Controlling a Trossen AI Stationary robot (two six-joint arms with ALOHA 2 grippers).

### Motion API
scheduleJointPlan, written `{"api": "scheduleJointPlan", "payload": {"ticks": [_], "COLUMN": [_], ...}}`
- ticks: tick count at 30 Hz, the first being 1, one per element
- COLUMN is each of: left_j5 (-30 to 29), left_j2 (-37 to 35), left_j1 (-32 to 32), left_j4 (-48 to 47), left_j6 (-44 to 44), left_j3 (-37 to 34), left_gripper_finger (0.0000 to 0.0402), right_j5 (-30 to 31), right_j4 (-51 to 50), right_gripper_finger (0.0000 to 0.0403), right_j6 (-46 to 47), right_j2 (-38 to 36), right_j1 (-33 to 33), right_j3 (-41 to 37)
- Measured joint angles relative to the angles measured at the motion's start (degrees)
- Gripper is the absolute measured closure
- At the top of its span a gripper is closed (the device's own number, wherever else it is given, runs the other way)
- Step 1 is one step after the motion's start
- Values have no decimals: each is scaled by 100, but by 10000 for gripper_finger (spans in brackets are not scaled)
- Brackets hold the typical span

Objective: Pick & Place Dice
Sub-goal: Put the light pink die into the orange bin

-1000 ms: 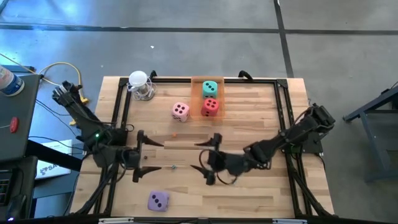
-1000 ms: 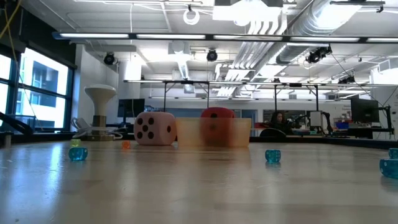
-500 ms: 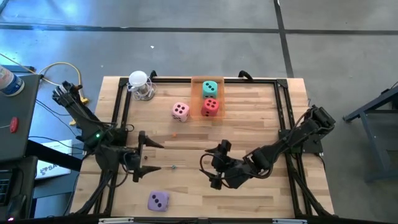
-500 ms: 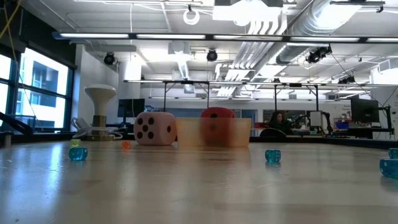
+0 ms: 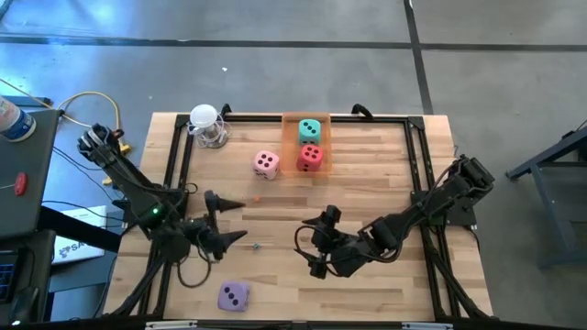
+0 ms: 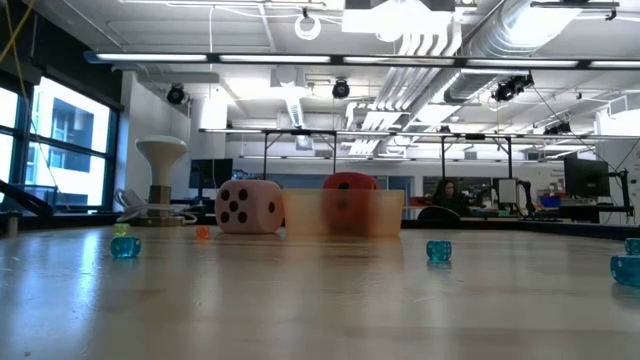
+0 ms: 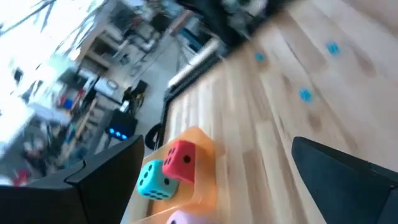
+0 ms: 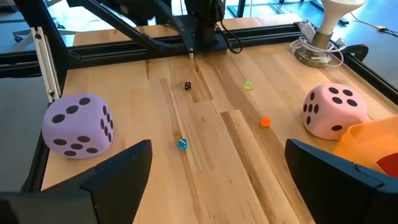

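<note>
The teal-green die (image 5: 310, 130) and red die (image 5: 311, 158) sit in an orange tray (image 5: 295, 121) near the table's far edge. The pink die (image 5: 266, 164) rests on the wood just left of the tray. The purple die (image 5: 233, 295) lies near the near edge. My left gripper (image 5: 237, 220) hangs open at left centre, between the pink and purple dice. My right gripper (image 5: 321, 242) is open at mid-table, pointing left. Its wrist view shows the purple die (image 8: 78, 124) and pink die (image 8: 333, 111). The left wrist view shows the red die (image 7: 181, 160) and teal-green die (image 7: 152, 177).
A white lamp-like stand (image 5: 206, 124) with cable sits at the far-left corner. Tiny dice (image 5: 255, 245) lie scattered on the wood between the grippers. A black frame (image 5: 417, 174) borders the table. In the low view the tray (image 6: 343, 213) partly veils the red die.
My right gripper shifted a little toward the near edge and turned, then kept still. My left gripper swung about and moved slightly right, its fingers now slanting toward the table's middle. No die has moved.
</note>
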Motion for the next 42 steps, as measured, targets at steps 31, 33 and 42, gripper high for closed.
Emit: {"api": "scheduleJointPlan", "payload": {"ticks": [31, 33, 42], "left_j5": [5257, 5282, 5497], "left_j2": [-95, -105, -71], "left_j1": [4166, 4305, 5647], "left_j4": [-1794, -1736, -1281], "left_j6": [1107, 1168, 1479], "left_j3": [-4, -4, -224], "left_gripper_finger": [2, 2, 2], "right_j5": [4, 2, -3], "right_j4": [-120, -119, -122], "right_gripper_finger": [44, 44, 44], "right_j6": [282, 285, 433], "right_j2": [0, 0, 0], "right_j1": [-130, -126, -125], "right_j3": [0, 0, 0]}}
